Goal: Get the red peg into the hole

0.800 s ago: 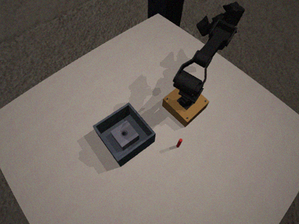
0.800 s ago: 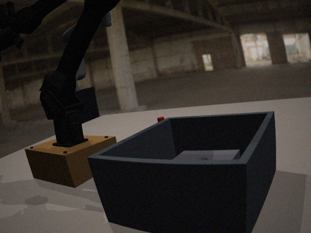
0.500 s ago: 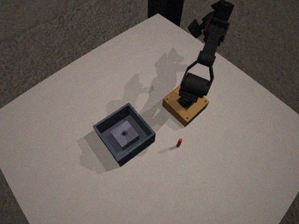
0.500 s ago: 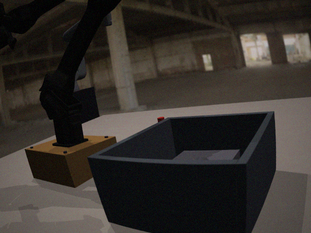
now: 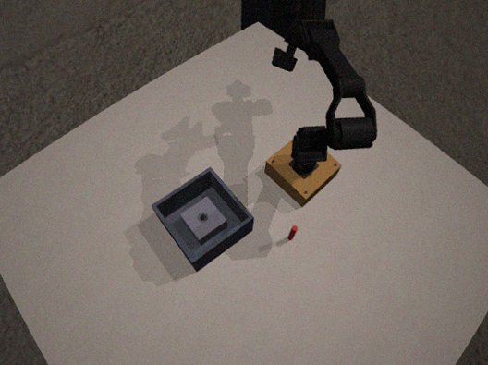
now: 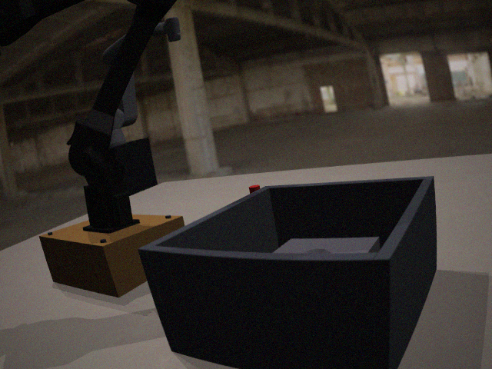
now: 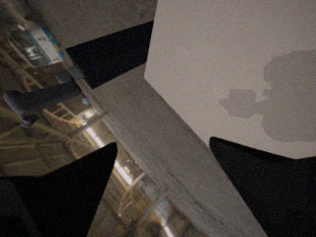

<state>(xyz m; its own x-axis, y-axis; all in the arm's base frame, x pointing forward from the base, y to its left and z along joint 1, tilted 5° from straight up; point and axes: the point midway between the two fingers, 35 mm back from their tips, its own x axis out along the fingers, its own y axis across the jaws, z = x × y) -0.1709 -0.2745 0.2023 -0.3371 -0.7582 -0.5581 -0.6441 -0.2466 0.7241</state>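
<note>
On the table (image 5: pixel 334 311) (image 6: pixel 464 171) (image 7: pixel 197 49), outside the box (image 5: pixel 232 195) (image 6: pixel 266 256), we find the peg (image 5: pixel 293 233) (image 6: pixel 254 188). It stands upright, with its long axis vertical and its flat end upward. In the top view, it lies to the right of the box and below the base block (image 5: pixel 279 173) (image 6: pixel 75 262).

We read the gripper (image 5: pixel 295 34) (image 7: pixel 164 143) as open: its fingers are wide apart, with nothing between them. The key relation is one of opposite sides. In the top view, the gripper is near the upper table edge, above the base block, and the peg is well apart from it on the block's lower side. The wrist view shows table edge and background between the fingertips, but no peg. We have one arm only, so no choice of nearer hand arises.

We judge the current step to be the approach, with grasp and insertion not yet done. The next move should bring the gripper round to the peg's side, turn it downward and place one finger on each side of the upright shaft. Caution: contact off centre could tip the peg. The plate (image 5: pixel 213 223) (image 6: pixel 337 243) and its hole (image 5: pixel 203 217) become the target after the grasp.
</note>
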